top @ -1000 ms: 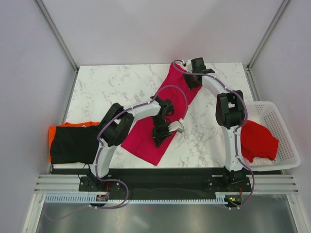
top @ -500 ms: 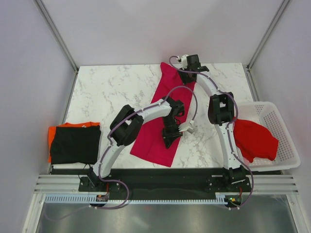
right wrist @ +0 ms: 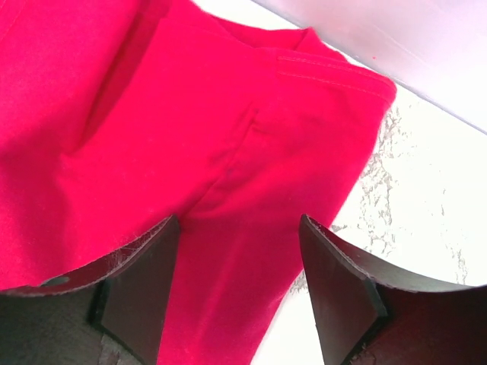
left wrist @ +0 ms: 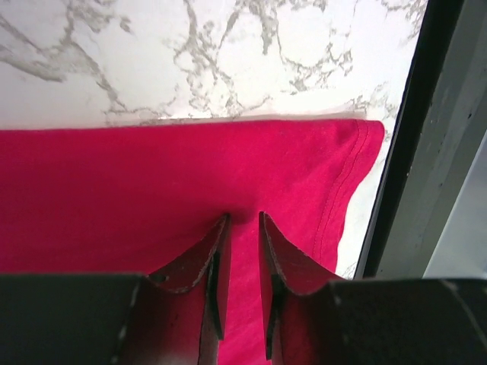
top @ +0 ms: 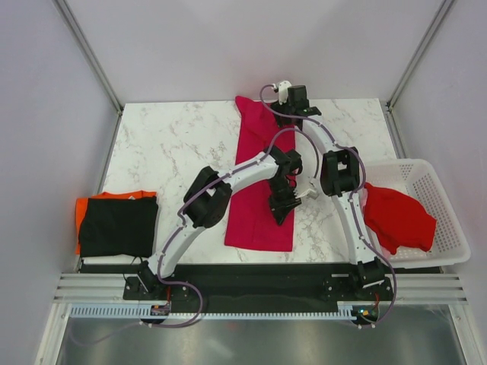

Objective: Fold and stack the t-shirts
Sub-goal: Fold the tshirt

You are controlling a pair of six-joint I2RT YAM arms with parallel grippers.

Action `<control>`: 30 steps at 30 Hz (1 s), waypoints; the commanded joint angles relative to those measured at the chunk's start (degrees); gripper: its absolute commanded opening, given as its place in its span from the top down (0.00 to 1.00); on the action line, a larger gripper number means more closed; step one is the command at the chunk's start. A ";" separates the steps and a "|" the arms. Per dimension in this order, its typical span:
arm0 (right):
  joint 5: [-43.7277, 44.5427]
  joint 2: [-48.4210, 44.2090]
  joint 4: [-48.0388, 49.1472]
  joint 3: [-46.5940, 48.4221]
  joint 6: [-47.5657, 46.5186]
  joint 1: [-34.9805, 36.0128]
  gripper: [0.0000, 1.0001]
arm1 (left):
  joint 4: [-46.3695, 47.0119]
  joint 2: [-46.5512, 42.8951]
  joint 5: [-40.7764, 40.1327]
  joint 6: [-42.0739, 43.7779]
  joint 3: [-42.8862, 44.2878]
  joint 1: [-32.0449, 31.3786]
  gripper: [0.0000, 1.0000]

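Cloth looks soft, limp; my left gripper (left wrist: 242, 220) presses on the crimson-pink t-shirt (top: 259, 220) near its 5 o'clock corner; right gripper (right wrist: 237, 224) gapes.

The crimson-pink t-shirt (top: 251, 220) swung from diagonal to straight — near end dragged rightward.

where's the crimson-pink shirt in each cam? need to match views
Top external: crimson-pink shirt lies as a long strip down the table's middle, running from the far edge toward the near edge.
Left wrist: fills the lower left, with a stitched hem at its right end.
Right wrist: covers the left and centre.
Shared landmark: marble tabletop, bare beside the shirt in all three views.
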 commanded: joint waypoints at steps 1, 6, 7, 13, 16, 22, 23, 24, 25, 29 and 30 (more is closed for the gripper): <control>-1.78 -0.26 4.52 2.99 2.90 0.31 0.27 | 4.13 -5.01 1.78 -3.92 2.59 -0.85 0.72; 1.30 -16.47 8.54 -2.25 8.42 -1.27 0.24 | 12.73 -23.81 -4.87 -12.09 -2.32 3.27 0.69; 1.30 -20.89 11.53 -6.37 9.40 -1.79 0.23 | 13.88 -28.64 -8.98 -14.45 -2.42 6.24 0.68; 1.74 -46.22 19.57 -38.98 15.11 -3.64 0.22 | 20.74 -36.85 -15.90 -33.44 0.48 26.55 0.40; -3.95 -52.03 11.58 -45.83 22.64 -5.48 0.22 | 21.10 -39.49 -13.79 -39.69 -5.30 33.77 0.40; -15.91 -61.78 -1.53 -68.04 34.52 -8.04 0.23 | 21.79 -46.95 -4.02 -51.91 -33.21 41.95 0.35; -17.49 -63.28 -2.06 -71.67 35.33 -8.13 0.23 | 22.50 -47.92 -2.88 -52.79 -36.32 42.39 0.36; -18.90 -66.60 -2.07 -78.41 36.12 -8.30 0.23 | 23.20 -49.93 -1.22 -54.10 -39.13 42.92 0.37; -20.13 -68.29 -2.07 -81.44 36.56 -8.65 0.24 | 23.81 -50.74 -0.94 -54.73 -41.69 43.01 0.37; -32.15 -75.32 -2.76 -92.52 39.28 -9.01 0.26 | 27.07 -53.82 0.82 -57.37 -54.42 43.45 0.38; -34.10 -77.77 -3.12 -94.19 39.55 -8.92 0.27 | 27.42 -54.08 0.99 -57.98 -56.28 43.36 0.38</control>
